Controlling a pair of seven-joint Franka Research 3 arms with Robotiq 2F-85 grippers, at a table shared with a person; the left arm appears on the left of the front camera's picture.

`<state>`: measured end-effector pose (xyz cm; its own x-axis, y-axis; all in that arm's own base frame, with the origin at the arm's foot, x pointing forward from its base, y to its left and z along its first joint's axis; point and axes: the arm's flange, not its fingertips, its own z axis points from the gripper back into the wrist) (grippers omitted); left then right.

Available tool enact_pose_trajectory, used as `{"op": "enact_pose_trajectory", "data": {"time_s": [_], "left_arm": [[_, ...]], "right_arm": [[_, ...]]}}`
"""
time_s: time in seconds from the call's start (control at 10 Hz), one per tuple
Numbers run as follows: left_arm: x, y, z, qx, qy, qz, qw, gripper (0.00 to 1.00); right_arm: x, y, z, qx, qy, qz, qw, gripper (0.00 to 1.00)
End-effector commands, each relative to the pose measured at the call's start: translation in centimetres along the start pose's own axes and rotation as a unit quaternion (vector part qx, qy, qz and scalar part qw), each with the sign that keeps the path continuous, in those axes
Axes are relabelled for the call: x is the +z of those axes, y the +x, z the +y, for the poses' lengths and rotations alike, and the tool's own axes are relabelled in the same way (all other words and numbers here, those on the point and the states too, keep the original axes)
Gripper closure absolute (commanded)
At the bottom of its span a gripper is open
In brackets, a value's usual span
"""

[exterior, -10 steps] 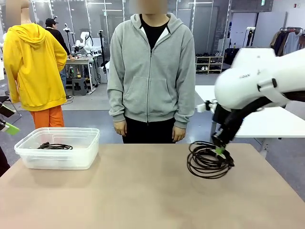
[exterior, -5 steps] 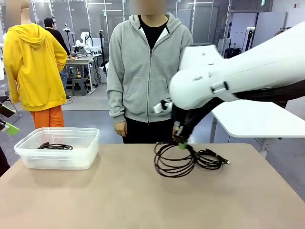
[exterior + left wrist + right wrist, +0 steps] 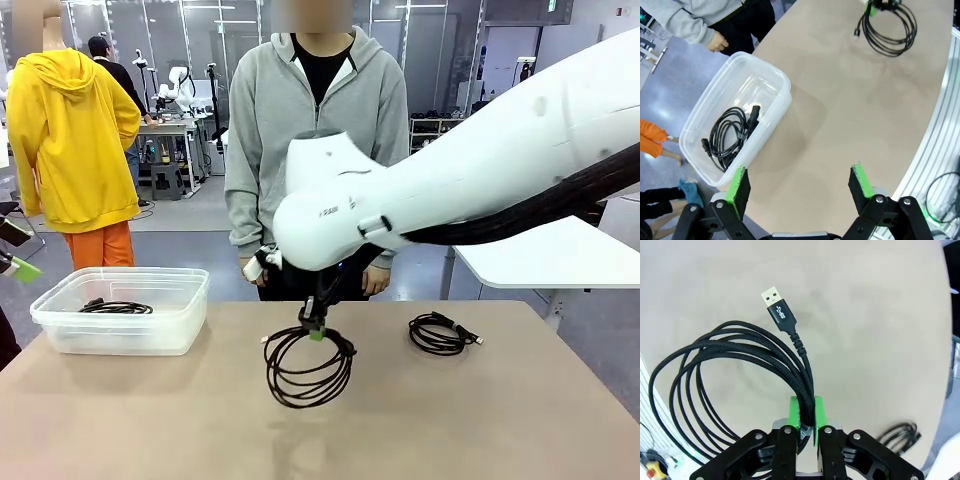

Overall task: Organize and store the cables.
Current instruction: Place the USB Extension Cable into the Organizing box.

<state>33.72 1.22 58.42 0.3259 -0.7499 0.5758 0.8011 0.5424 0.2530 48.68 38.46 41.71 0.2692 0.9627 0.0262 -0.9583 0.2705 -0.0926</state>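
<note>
Held cable (image 3: pixel 308 368): a thin black cord wound in several loose round loops; it hangs from the right gripper over the middle of the table, and whether its lowest loops touch the tabletop cannot be told
Surface of that cord: a woven, braided sheath, matt black; one free end rises out of the bundle and ends in a USB plug (image 3: pixel 776 305) with a flat bright metal tip and a ribbed black collar
Right gripper (image 3: pixel 316 330): its green pads are pressed together on the gathered strands at the top of the coil; the long white arm reaches in from the right across the front of the person
Left gripper (image 3: pixel 799 182): jaws spread wide with nothing between them; it hovers high above the table's near left part, beside the tub
Loose cable (image 3: pixel 440 333): a smaller, flatter black coil lying on the table's far right part, well apart from the held one; a short tail with a small connector points right
Binned cable (image 3: pixel 730 135): a black loop with chunky moulded plugs, lying flat on the tub's floor
Tub (image 3: pixel 60 335): clear, milky plastic, rectangular with rounded corners and a rolled rim; it stands at the table's far left
Table (image 3: pixel 150 420): smooth, matt, beige
Person (image 3: pixel 316 150): stands at the far edge in a grey zip hoodie, hands down at the sides
</note>
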Motion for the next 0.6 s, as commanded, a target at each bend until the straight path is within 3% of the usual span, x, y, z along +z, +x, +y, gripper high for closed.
{"op": "enact_pose_trajectory", "data": {"time_s": [0.0, 0.5], "left_arm": [[0.1, 0.3, 0.0, 0.004, 0.004, 0.004, 1.0, 0.0], [0.1, 0.3, 0.0, 0.004, 0.004, 0.004, 1.0, 0.0]], "right_arm": [[-2.1, 1.9, -0.8, 0.049, 0.019, 0.013, 0.999, 1.0], [-6.7, 2.1, -0.3, 0.111, 0.01, -0.01, 0.994, 1.0]]}}
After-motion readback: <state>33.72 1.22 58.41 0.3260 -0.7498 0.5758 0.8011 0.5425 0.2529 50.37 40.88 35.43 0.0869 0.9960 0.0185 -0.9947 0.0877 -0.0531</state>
